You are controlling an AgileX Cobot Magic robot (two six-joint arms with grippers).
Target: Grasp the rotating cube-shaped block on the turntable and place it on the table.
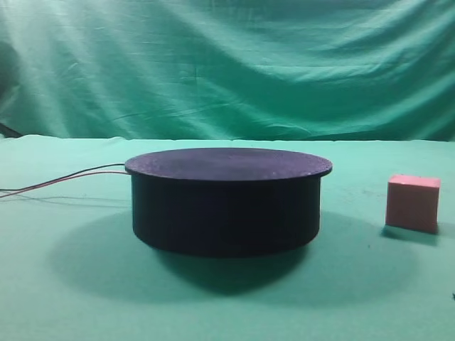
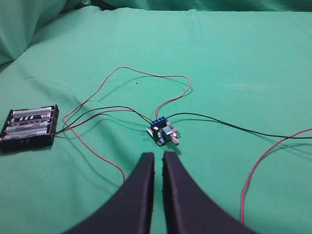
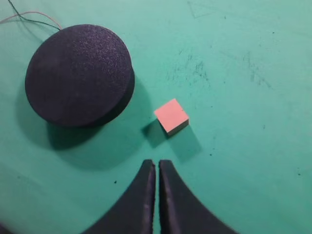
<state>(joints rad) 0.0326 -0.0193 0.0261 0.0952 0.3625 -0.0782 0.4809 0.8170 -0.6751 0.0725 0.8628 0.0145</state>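
Cube [image 3: 171,116] sits on the worktop [image 3: 253,146], just right of the turntable [image 3: 78,73], not on it. Right end effector [image 3: 157,168] hovers above, jaws closed and empty; cube lies just ahead, slightly right. Left end effector [image 2: 158,161] is nearly closed over the wiring, farther off.

left claw [image 2: 158,158]: jaws nearly together, empty | table [image 2: 234,58]: battery holder [image 2: 30,127], wires [image 2: 146,75], circuit board [image 2: 163,133]

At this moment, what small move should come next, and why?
Probably just retract the right gripper: its jaws are shut and empty above the table, and the cube-shaped block already rests on the cloth beside the turntable, so nothing seems left to place.
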